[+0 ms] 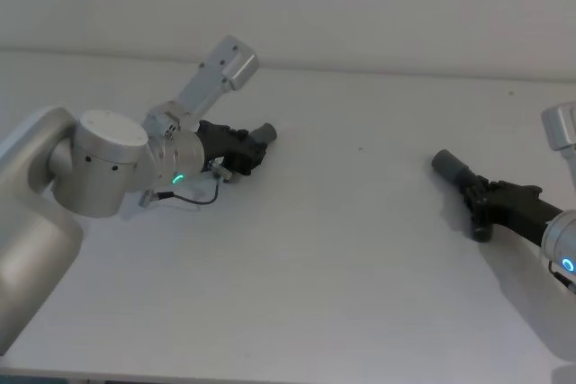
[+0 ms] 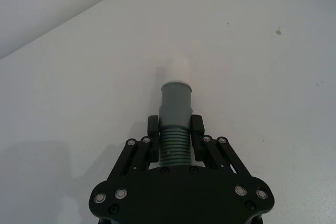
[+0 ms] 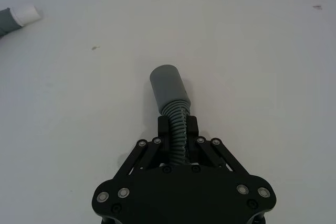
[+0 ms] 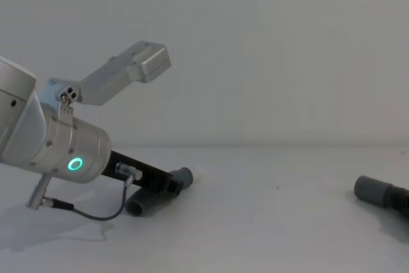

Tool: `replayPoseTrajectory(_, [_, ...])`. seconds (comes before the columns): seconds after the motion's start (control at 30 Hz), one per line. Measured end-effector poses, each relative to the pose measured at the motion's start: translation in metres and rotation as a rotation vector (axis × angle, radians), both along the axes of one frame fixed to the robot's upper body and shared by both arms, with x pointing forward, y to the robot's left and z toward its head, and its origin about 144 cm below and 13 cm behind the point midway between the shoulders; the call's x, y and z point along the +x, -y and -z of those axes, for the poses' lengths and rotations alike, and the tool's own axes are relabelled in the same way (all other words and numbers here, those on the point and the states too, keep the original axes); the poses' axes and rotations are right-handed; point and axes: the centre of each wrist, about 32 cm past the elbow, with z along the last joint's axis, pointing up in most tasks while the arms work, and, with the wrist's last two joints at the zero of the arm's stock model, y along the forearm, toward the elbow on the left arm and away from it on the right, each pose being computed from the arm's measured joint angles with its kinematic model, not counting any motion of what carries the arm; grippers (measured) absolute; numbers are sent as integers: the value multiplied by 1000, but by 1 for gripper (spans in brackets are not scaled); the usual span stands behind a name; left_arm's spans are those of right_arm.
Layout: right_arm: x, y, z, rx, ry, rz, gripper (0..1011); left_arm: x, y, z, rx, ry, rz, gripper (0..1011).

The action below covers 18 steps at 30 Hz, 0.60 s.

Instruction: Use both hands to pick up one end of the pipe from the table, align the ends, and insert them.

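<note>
My left gripper [image 1: 243,152] [image 2: 175,127] is shut on a dark ribbed pipe [image 2: 174,148] just behind one of its ends. That end is a grey cuff [image 2: 176,102] [image 1: 265,133] with a narrow white tip [image 2: 180,69], pointing toward the table's middle. At the right of the white table [image 1: 360,249], my right gripper [image 1: 479,207] [image 3: 177,127] is shut on a second ribbed pipe [image 3: 178,129] behind one of its ends, a plain grey cuff [image 3: 168,87] [image 1: 447,165] [image 4: 370,189]. A wide gap separates the two ends. Both are low over the table. The grippers hide only part of each pipe.
The bare tabletop [image 4: 268,222] lies between the two grippers. A thin black cable [image 1: 193,200] hangs from the left wrist near the table. A pale wall [image 4: 268,49] rises behind the table's far edge.
</note>
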Motion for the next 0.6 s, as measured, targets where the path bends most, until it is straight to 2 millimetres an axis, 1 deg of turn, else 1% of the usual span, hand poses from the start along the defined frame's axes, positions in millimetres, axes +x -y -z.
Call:
replayPoseTrajectory(0.43, [0,-1,1,2,6,-6,179,0,0,0,1,1,1,345])
replayPoseTrajectory(0.6, [-2,-2,1,13,36,-24,178,-1,0,-3,9,13,9,345])
